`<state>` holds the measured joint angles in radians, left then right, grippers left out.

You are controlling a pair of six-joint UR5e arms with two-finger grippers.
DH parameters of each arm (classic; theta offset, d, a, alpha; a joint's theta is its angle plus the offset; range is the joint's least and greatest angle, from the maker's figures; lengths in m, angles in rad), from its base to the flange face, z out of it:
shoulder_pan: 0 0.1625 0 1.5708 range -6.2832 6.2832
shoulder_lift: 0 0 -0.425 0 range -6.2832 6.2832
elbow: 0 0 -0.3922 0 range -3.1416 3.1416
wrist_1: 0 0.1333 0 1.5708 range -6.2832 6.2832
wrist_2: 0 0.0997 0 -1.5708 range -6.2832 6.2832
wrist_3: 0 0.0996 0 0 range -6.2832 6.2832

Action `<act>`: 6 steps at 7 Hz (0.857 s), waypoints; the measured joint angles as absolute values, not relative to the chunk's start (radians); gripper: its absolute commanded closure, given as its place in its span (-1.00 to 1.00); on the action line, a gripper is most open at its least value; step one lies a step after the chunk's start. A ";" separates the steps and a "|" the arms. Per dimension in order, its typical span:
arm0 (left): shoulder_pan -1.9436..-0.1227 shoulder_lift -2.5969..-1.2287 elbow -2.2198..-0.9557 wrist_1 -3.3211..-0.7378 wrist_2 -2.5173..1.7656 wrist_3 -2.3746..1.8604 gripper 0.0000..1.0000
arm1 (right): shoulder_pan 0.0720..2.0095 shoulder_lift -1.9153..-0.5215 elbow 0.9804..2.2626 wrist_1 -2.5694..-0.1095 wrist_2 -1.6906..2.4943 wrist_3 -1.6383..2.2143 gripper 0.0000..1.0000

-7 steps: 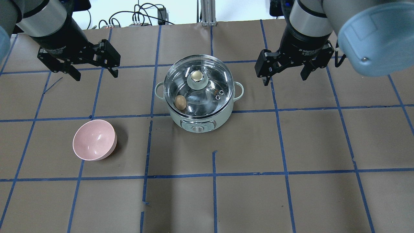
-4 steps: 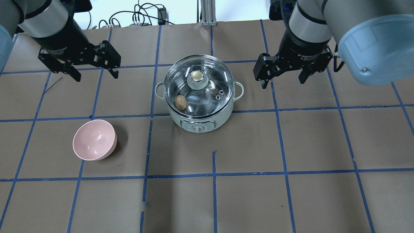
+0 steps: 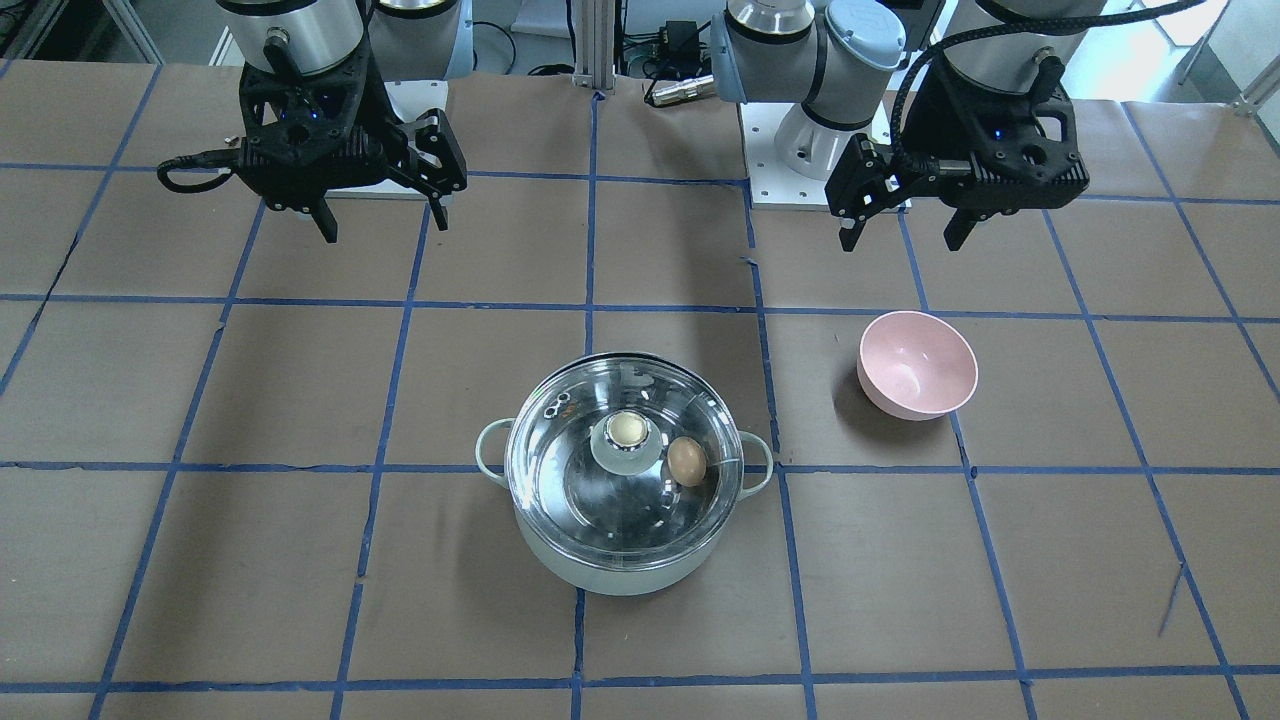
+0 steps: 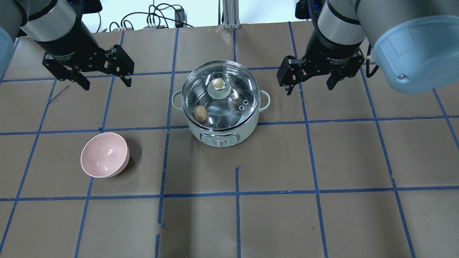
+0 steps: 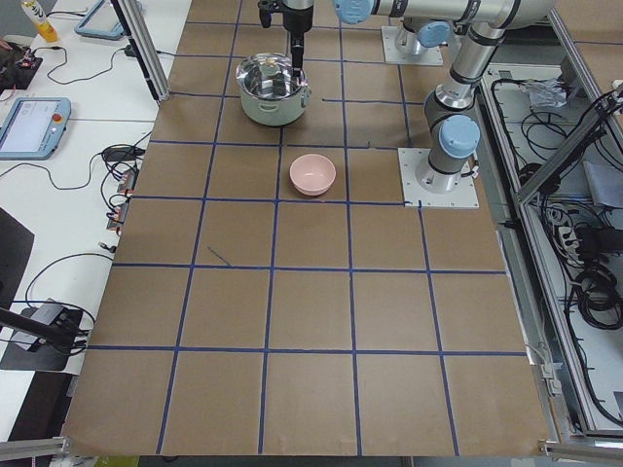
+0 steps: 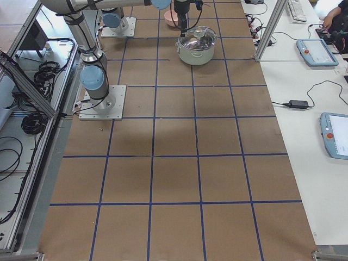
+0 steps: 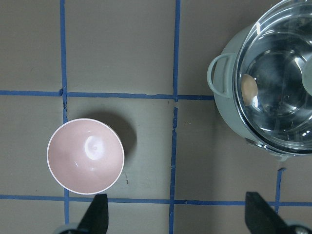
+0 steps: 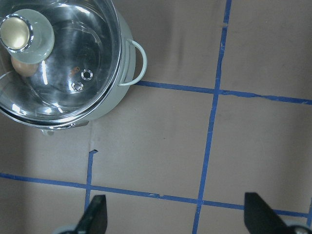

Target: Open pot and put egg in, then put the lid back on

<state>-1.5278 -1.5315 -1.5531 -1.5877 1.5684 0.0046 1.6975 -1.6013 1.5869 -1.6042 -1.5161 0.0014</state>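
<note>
Sitting under the closed lid, the egg lies inside the pot, at 7 o'clock from the knob in the overhead view, so the task looks done. Both tools hang spread and empty: the left gripper has the pot at 4 o'clock, the right gripper at 8 o'clock and nearer. Print on the right one seems to read "2F Adaptive Gripper".

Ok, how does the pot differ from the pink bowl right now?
The pot is mint green with loop side handles; the pink bowl has none. The pot is wider than the pink bowl. The pot is closed by the lid with the egg inside; the pink bowl is open and empty. Both are round and stand on the table.
</note>
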 measured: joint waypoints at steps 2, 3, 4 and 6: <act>-1.528 -1.533 -1.550 -1.588 1.565 0.005 -1.00 | 1.698 -1.604 1.585 -1.605 -1.517 0.000 -1.00; -1.528 -1.534 -1.549 -1.588 1.564 0.005 -1.00 | 1.697 -1.603 1.584 -1.605 -1.517 0.000 -0.99; -1.528 -1.535 -1.547 -1.587 1.563 0.005 -1.00 | 1.696 -1.603 1.583 -1.608 -1.517 0.001 -1.00; -1.528 -1.537 -1.545 -1.586 1.563 0.005 -1.00 | 1.698 -1.601 1.586 -1.632 -1.511 0.001 -0.99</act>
